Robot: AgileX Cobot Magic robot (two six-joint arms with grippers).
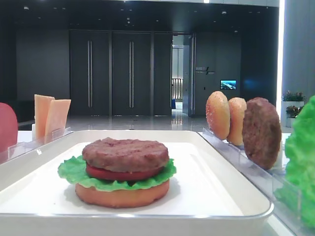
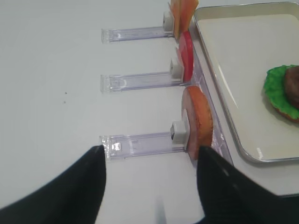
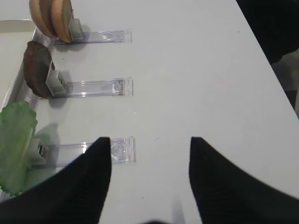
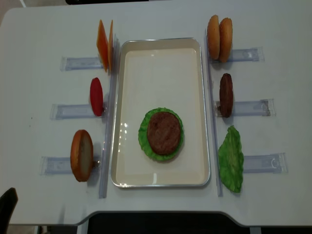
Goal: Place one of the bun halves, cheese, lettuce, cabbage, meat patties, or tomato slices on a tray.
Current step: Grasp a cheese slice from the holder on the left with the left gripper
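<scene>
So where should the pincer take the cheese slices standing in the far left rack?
Grip the top edge of the cheese, one finger on each flat face, coming down from above with the left pincer. The slices stand upright on edge in the clear rack, so the thin top edge is exposed; probably only the outer one separates cleanly.

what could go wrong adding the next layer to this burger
The stack on the tray already ends in a patty over loose lettuce; pressing down off-centre might shift it. The cheese stands thin and upright in its rack, so it may slip or bend when pinched. The open left hand hovers near a bun half and might knock it.
</scene>
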